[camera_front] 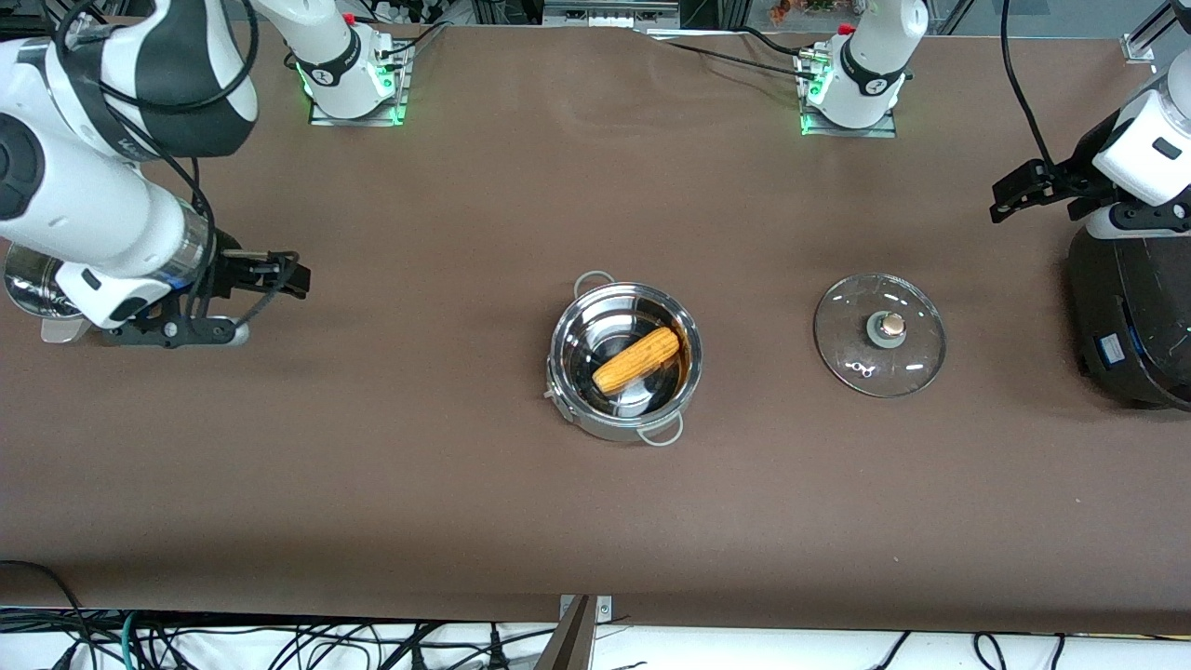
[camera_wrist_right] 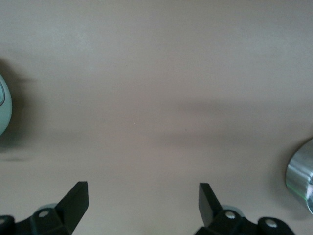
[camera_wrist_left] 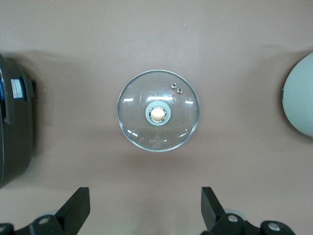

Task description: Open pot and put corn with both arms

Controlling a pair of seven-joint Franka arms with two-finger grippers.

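- The pot [camera_front: 625, 361] stands open mid-table, well apart from both grippers and roughly between them
- The corn [camera_front: 636, 359] lies on a slant in the pot, resting on its floor; so the putting-in looks done
- The lid [camera_front: 879, 334] lies flat on the table, knob [camera_front: 892, 325] up, beside the pot toward the left arm's end, not touching it; so the opening looks done too
- Left gripper [camera_wrist_left: 145, 208]: up in the air at its own end of the table, beside a black cooker [camera_front: 1130, 316]; fingers [camera_wrist_left: 74, 205] spread wide, nothing between them. In its wrist view the lid sits straight ahead of the gap between the fingers, well clear of them
- Right gripper [camera_wrist_right: 143, 205]: high over bare table [camera_front: 372, 447] at its own end, well away from pot and corn; fingers [camera_wrist_right: 73, 203] wide apart and empty. A steel vessel [camera_front: 33, 293] stands just by that arm, mostly hidden by it, so what it holds cannot be told
- Judgement: both named steps appear finished but something may be left to do; the right arm is still moving. If the lid were meant to go back on, which the task does not say, that would remain
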